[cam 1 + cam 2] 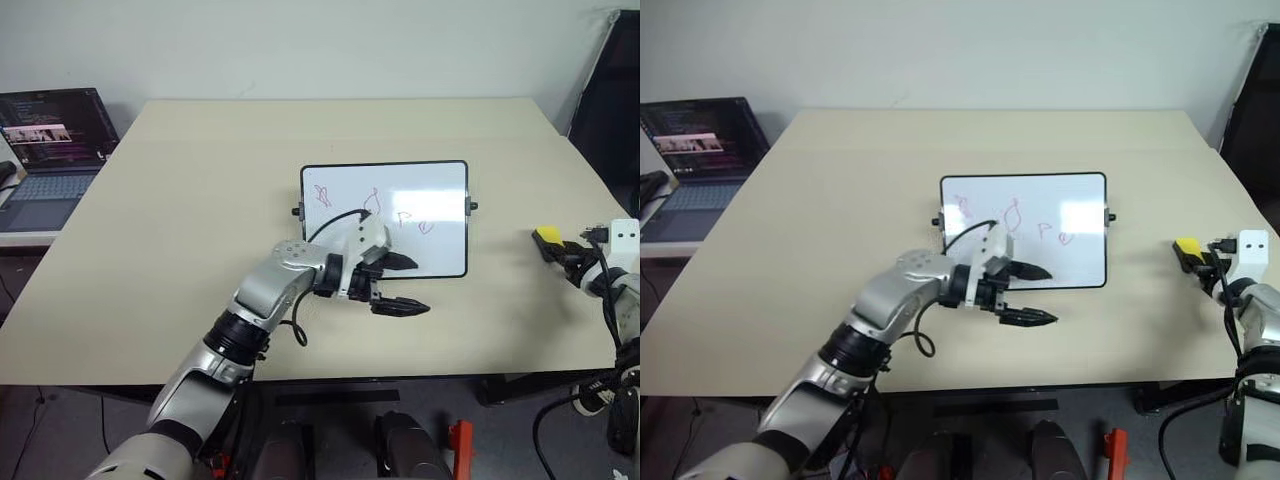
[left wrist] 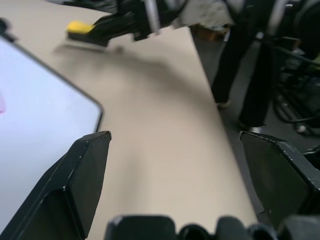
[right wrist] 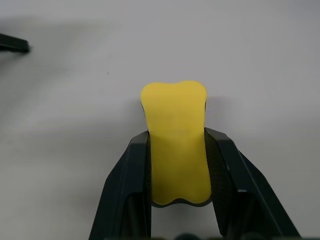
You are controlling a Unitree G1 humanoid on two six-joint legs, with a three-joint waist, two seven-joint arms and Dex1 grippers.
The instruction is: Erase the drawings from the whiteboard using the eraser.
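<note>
Right claw [image 3: 177, 165]: both black fingers clamped on the long sides of the eraser [image 3: 175, 145], at the right side of the counter [image 1: 200, 200], well apart from the whiteboard [image 1: 385, 218]. In the right wrist view the eraser's long axis runs along the fingers, its free end sticking out past the fingertips. It is a bright yellow block with rounded corners and a shallow notch in each short end. In the head views the yellow end points toward the whiteboard side.

Left claw [image 1: 395, 285]: fingers spread wide, nothing between them, pointing to the robot's right. One finger lies over the whiteboard's near edge, the other over bare counter just in front of it; contact cannot be judged.

Whiteboard: flat near the counter's middle, long axis left to right, glossy white, thin black frame, rounded corners, small black knobs on the short sides. The drawings [image 1: 323, 195], thin pink-purple scribbles, sit in a row across the board.

A laptop [image 1: 50, 150], open with its screen lit, stands off the counter's left edge.
</note>
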